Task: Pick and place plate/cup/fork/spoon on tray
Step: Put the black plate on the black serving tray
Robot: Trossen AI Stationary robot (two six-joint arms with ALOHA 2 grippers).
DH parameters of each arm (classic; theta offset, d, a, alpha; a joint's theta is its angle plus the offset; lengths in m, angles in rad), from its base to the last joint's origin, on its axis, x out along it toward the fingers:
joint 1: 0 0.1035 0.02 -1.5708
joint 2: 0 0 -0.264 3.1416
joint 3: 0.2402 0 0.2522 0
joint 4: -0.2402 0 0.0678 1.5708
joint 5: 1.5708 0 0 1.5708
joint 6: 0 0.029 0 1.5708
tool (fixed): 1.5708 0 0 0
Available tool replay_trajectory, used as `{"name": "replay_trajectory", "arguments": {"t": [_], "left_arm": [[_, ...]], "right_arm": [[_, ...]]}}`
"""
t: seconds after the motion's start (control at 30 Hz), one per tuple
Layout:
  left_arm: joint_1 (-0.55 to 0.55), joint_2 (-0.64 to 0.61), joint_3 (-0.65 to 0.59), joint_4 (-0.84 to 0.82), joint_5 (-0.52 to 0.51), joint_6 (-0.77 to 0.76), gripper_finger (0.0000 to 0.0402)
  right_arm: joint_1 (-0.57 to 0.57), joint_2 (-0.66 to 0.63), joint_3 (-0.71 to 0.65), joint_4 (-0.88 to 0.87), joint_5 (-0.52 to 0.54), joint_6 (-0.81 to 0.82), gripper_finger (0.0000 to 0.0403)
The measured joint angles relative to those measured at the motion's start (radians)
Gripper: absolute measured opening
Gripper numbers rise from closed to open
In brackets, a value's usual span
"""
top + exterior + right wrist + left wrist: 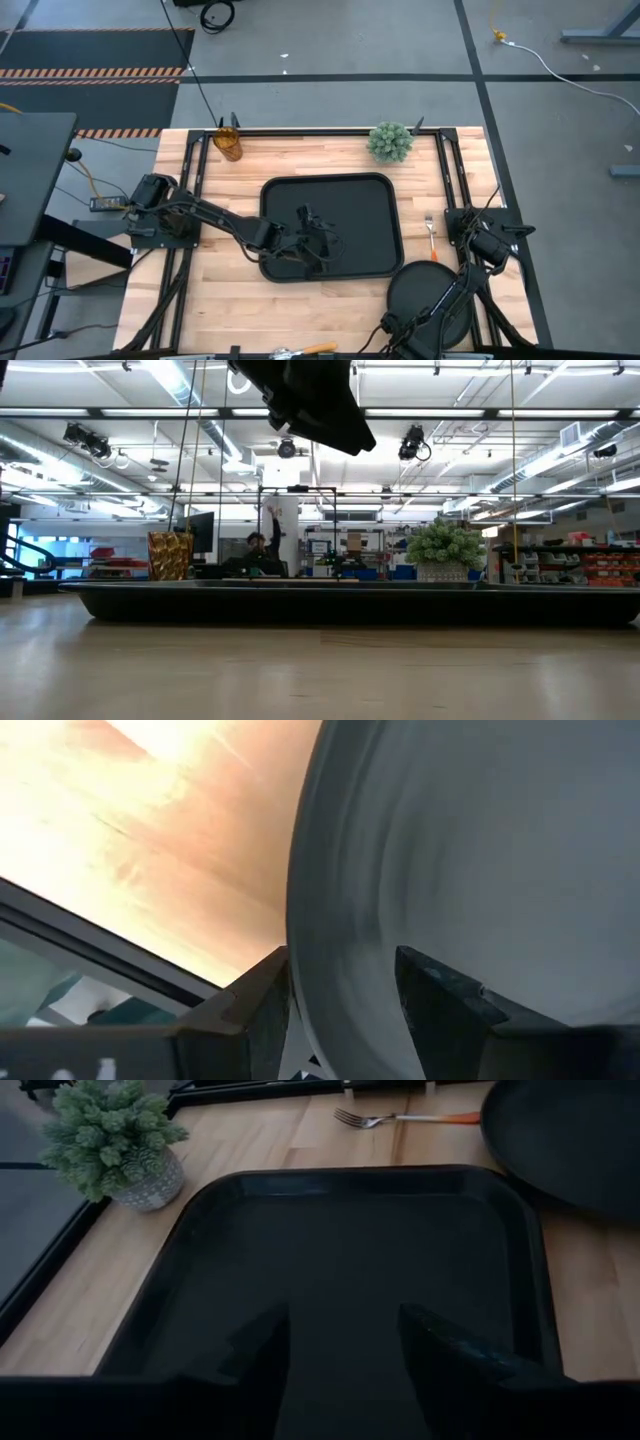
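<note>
The black rectangular tray [385,190] lies mid-table. My left gripper [315,240] hovers over its near half, open and empty; the left wrist view [345,1350] shows bare tray floor [360,1250] between its fingers. The round black plate [440,295] lies flat near the table's near right corner. My right gripper [392,325] is at the plate's near-left rim, open, one finger outside the rim and one over the plate [480,850]. The fork [432,238] lies right of the tray. The amber cup [228,143] stands at the far left. An orange-handled utensil [310,348], probably the spoon, lies at the near edge. My right gripper's open fingers [262,995] stand on either side of the plate's rim [296,935], coming slanting from the table's right. Whether they touch the rim, I cannot tell. The plate lies on the table.
A spiky green plant in a pot [390,142] stands beyond the tray's far right corner. Black frame rails [190,180] run along the table's sides. In the low view a person [258,548] shows far off in the room.
</note>
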Motion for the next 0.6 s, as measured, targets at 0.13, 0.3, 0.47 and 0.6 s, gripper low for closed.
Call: {"name": "replay_trajectory", "arguments": {"t": [0.13,0.3,0.47,0.6], "left_arm": [[0.004,0.000,0.000,0.000,0.002,0.000,0.0192],[0.004,0.000,0.000,0.000,0.002,-0.003,0.0192],[0.004,0.000,0.000,0.000,0.002,-0.018,0.0192],[0.003,0.000,0.000,0.001,0.002,-0.018,0.0192]], "right_arm": [[0.000,0.000,0.000,0.008,0.000,-0.026,0.0185],[0.000,0.000,0.000,0.015,0.000,-0.039,0.0185],[0.001,0.000,0.000,0.017,0.008,-0.060,0.0176],[0.002,0.000,0.000,0.018,0.038,-0.013,0.0146]]}}
